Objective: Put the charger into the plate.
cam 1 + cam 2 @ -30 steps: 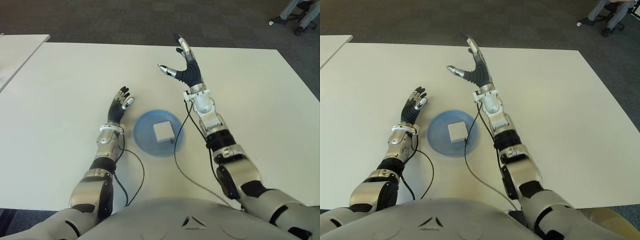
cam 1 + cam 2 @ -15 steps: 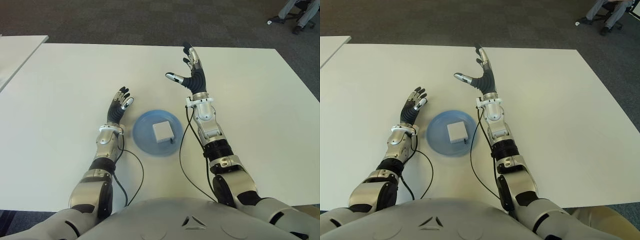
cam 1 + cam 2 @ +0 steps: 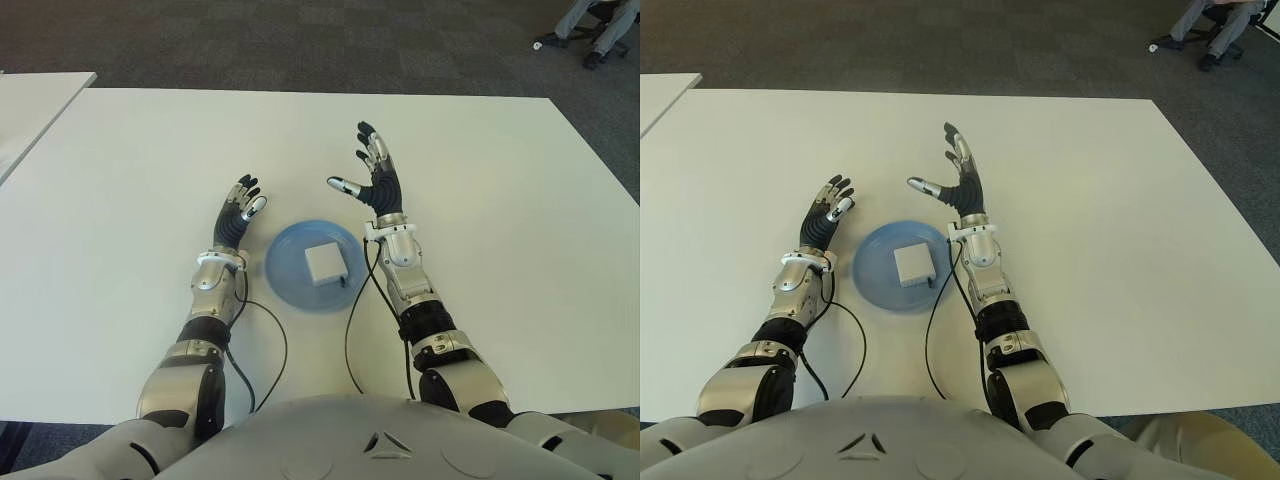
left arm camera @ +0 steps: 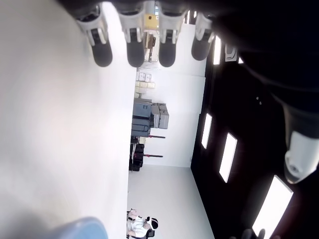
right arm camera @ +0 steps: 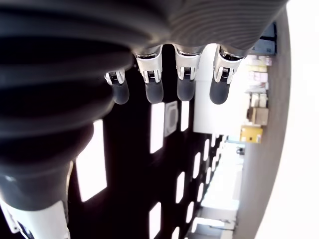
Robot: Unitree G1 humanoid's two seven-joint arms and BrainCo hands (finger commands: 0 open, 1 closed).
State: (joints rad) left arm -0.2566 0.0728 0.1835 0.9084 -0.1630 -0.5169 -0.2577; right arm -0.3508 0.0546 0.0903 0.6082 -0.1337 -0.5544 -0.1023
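Observation:
A white square charger (image 3: 326, 263) lies inside the round blue plate (image 3: 285, 272) on the white table (image 3: 130, 180), just in front of my torso. My right hand (image 3: 366, 180) is raised just beyond the plate's far right edge, fingers spread and holding nothing. My left hand (image 3: 240, 212) shows to the left of the plate, palm facing inward, fingers relaxed and empty. In the right wrist view its fingertips (image 5: 152, 92) stand straight with nothing between them; the left wrist view shows straight fingertips (image 4: 134, 52) too.
Black cables (image 3: 262, 330) run from both wrists back across the table toward my body. A second white table (image 3: 30, 100) stands at the far left. Chair legs and a person's feet (image 3: 590, 30) show on the carpet at the far right.
My right hand has drawn back from the far middle of the table toward me and lowered, staying open. The charger, plate and left hand have not moved.

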